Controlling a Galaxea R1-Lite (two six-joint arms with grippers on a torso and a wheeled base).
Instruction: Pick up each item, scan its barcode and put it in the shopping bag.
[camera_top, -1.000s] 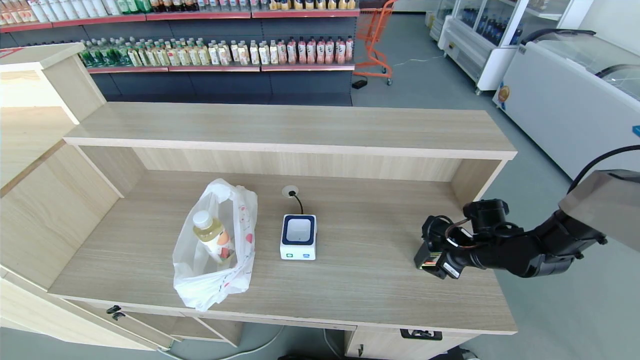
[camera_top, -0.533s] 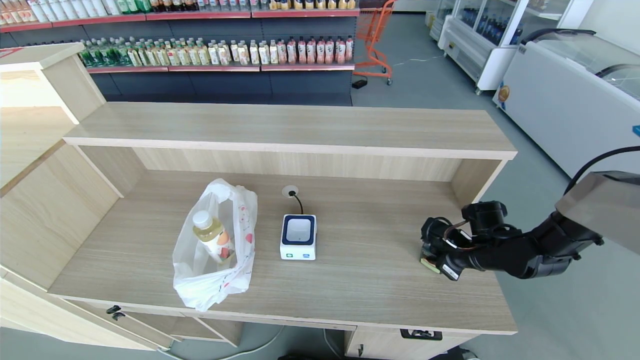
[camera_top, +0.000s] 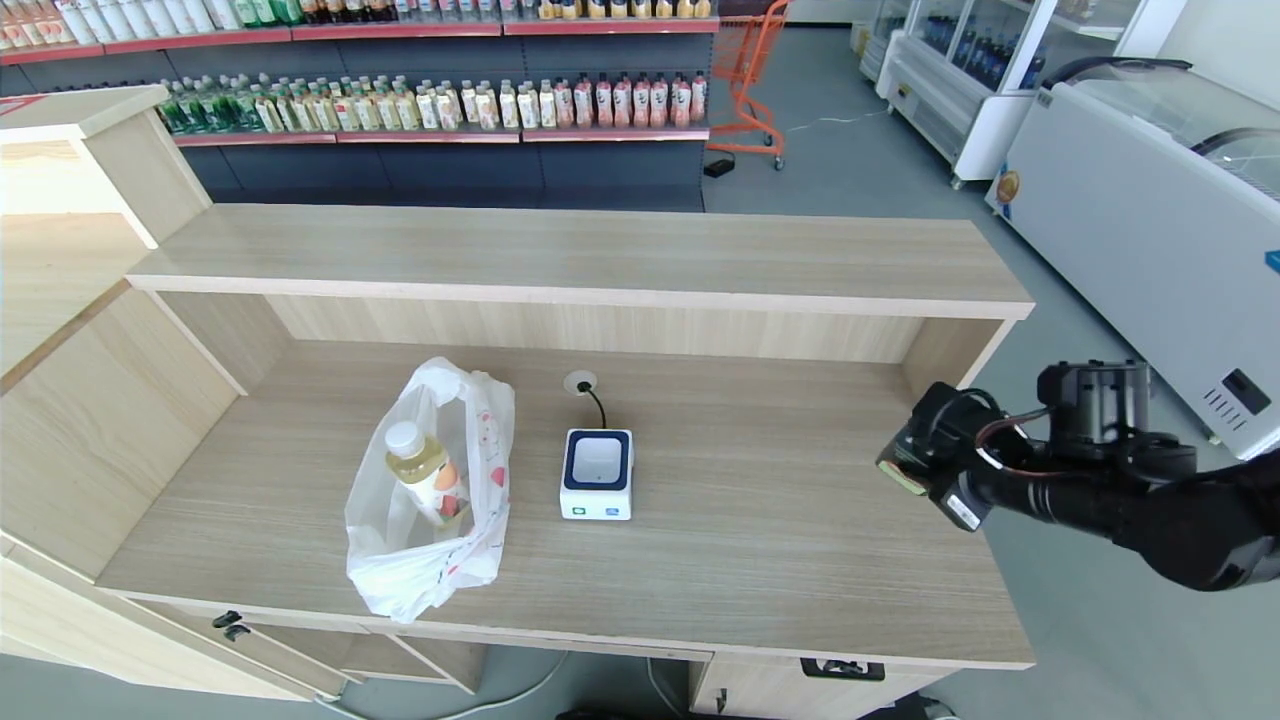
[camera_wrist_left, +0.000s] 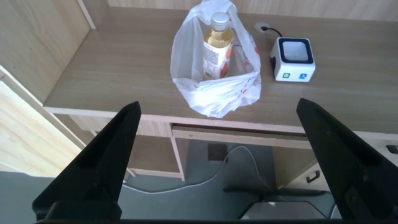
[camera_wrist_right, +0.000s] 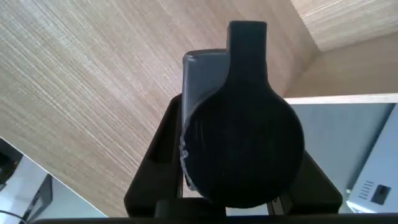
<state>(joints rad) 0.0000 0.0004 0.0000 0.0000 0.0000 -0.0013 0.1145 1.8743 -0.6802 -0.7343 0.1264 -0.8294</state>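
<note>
Clamping a small flat pack (camera_wrist_right: 200, 71) between the fingers (camera_wrist_right: 247, 37) of the right gripper (camera_top: 903, 463) above the tabletop's (camera_top: 760, 540) right end, holding the left gripper (camera_wrist_left: 217, 115) wide apart off the near edge, well apart from the scanner (camera_top: 597, 473) and the shopping bag (camera_top: 400, 580) with one bottle (camera_top: 425, 480) already inside, likely leaving this pack's scan and bagging to do.

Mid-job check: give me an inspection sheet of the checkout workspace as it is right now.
Surface: wooden counter, no spills seen.
Job's things: shopping bag stands open left of the scanner, bottle standing inside; small pack in right hand.
Clutter: nothing seen.
Hands: left hand open, off the counter's near side; right hand shut on the pack, by the counter's right end.
Cables: scanner cable runs to a grommet behind it.
Surroundings: drink shelves, orange trolley, freezers.
</note>
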